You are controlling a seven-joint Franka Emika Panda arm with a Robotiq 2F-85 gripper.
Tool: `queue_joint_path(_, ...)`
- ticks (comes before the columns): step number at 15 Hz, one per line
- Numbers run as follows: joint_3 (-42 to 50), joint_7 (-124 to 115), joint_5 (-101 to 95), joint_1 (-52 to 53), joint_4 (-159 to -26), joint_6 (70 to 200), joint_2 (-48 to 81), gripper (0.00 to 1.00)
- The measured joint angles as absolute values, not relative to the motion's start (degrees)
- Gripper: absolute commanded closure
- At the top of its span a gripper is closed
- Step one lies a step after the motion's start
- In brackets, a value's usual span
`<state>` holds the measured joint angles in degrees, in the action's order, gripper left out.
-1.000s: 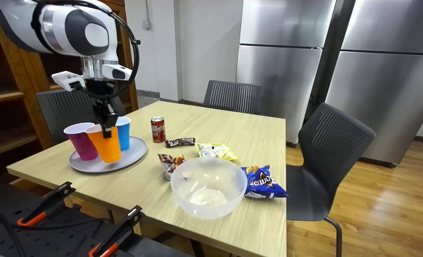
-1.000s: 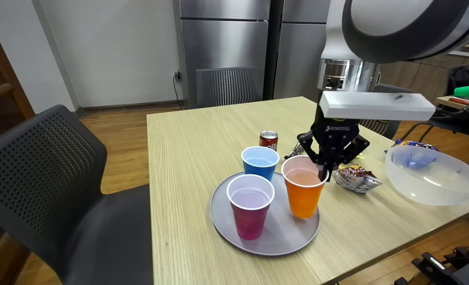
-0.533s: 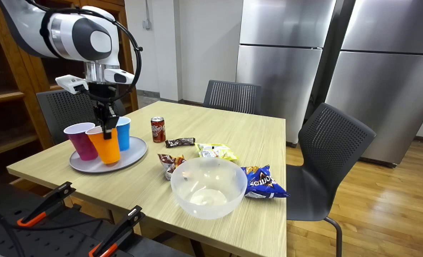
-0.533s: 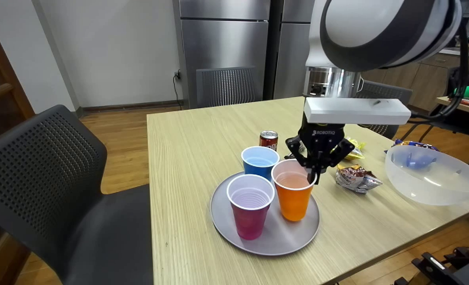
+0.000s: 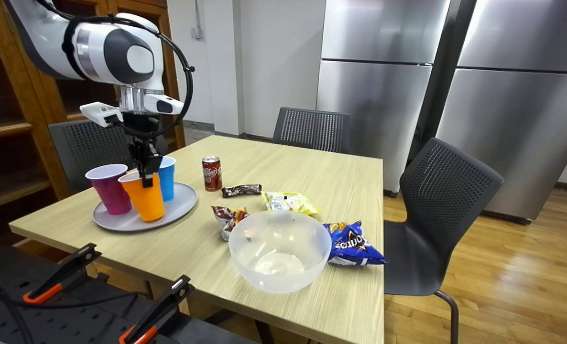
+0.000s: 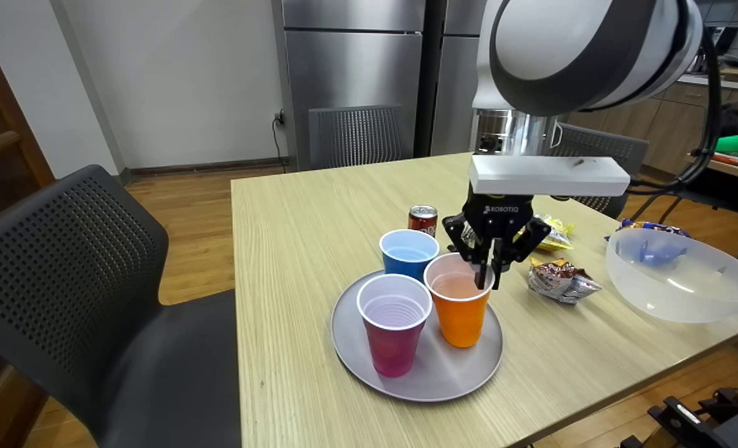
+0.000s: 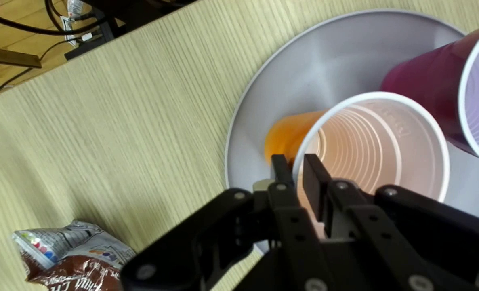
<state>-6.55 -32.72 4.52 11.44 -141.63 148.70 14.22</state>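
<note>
In the wrist view, the gripper [image 7: 297, 162] sits at the lower edge, its 2 fingers slightly parted, straddling the rim of the orange cup [image 7: 368, 141] without clamping it. That cup stands on the gray plate [image 7: 324, 60], right of centre. The purple cup [image 7: 429, 87] is upper right; a snack bag [image 7: 82, 258] lies lower left.

The pale wood-grained table [image 5: 274, 162] carries a round grey plate [image 5: 184, 204], a small dark-red metal can [image 5: 212, 174], a translucent plastic bowl [image 5: 283, 283] and – also lying there – a dark-brown wrapped bar [image 5: 241, 190], a yellow bag [image 5: 290, 203], a brown-silver bag [image 5: 226, 220] and a blue bag [image 5: 355, 245].
</note>
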Motion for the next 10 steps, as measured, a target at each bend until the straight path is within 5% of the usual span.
queue_joint_path(6,-6.1,-32.7,4.5,11.4,-141.4,148.6,14.3,0.06)
queue_joint_path(10,-5.8,-32.7,4.6,11.4,-141.4,148.6,14.0,0.0)
